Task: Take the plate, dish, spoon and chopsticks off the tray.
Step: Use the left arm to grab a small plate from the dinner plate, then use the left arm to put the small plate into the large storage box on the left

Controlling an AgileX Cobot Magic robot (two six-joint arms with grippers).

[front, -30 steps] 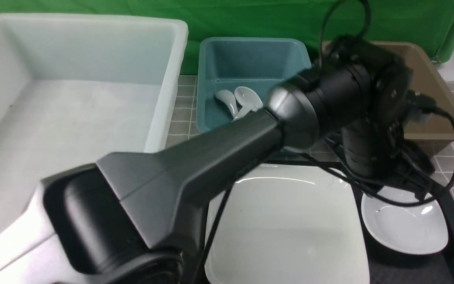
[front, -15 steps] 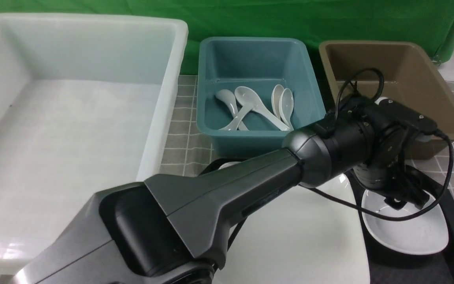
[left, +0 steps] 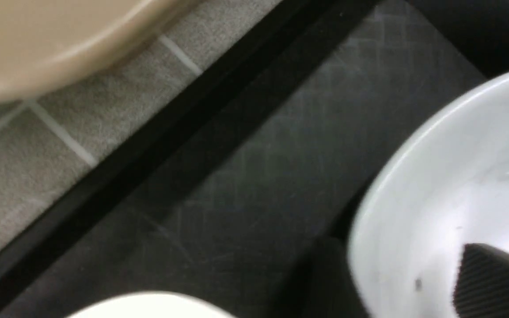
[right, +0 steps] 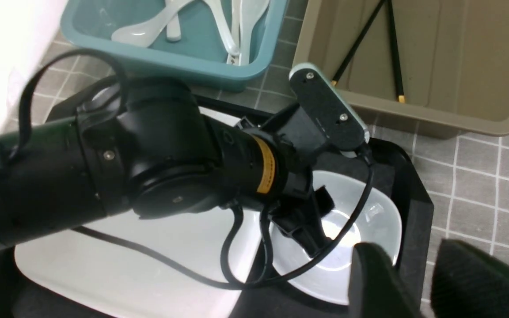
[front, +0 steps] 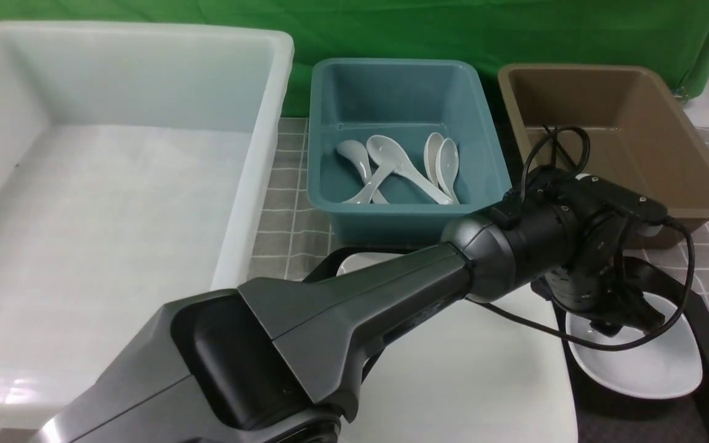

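Left arm (front: 360,307) covers half the plate (front: 471,381), teal tub (front: 391,92) above. Glossy white dish (front: 644,363) lower right; left gripper (front: 628,320) half-open astride its rim, right gripper (right: 407,251) parted.

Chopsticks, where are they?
Seen from the right wrist, the chopsticks lie inside the brown tub, on the robot's right beside the teal tub.
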